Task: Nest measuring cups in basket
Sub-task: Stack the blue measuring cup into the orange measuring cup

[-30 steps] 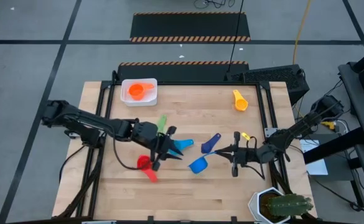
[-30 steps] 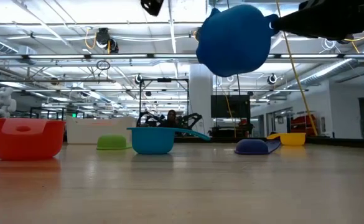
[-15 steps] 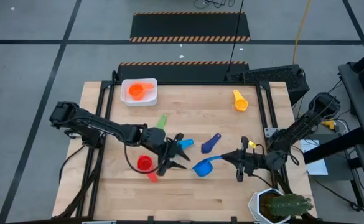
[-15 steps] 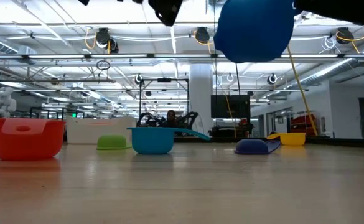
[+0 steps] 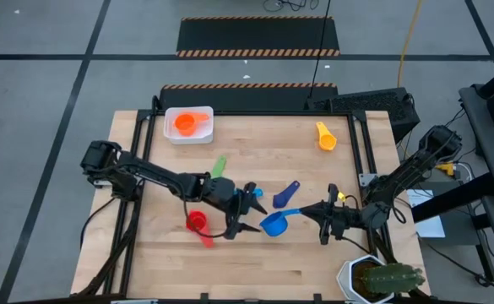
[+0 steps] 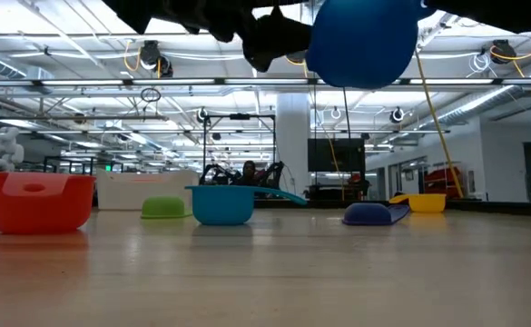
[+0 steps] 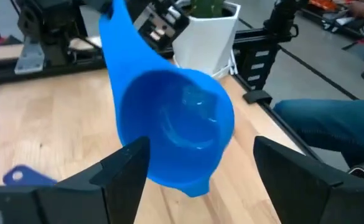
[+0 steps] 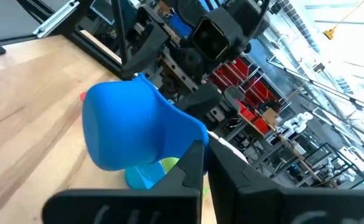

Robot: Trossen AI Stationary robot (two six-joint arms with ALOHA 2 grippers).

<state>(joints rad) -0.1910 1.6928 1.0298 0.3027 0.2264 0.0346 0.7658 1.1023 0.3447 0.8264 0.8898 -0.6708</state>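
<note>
The right gripper (image 5: 301, 210) is clamped on the handle of the blue measuring cup (image 5: 272, 224) and holds it lifted off the worktop, over the middle of the table toward the front edge; in the low view the cup's round blue bowl (image 6: 365, 44) hangs high above the wood with nothing under it. The left gripper (image 5: 248, 211) faces that cup from the other side with its two fingers (image 7: 116, 171) spread wide, one on either side of the bowl, which sits just ahead of them in the left wrist view and does not appear to touch either finger. The red measuring cup (image 5: 197, 223) stands on the table just beside the left gripper, toward the left edge, and the light blue measuring cup (image 5: 254, 193) lies right behind the gripper, partly covered by it. The green measuring cup (image 5: 219, 165) lies farther back, near the table's centre, and the navy measuring cup (image 5: 285, 195) rests just behind the blue one. The yellow measuring cup (image 5: 325, 135) lies well apart, near the back right corner. The basket (image 5: 187, 124) sits at the back left corner with the orange measuring cup (image 5: 185, 124) inside it. A white hexagonal pot with a cactus (image 5: 380, 279) stands at the front right corner
</note>
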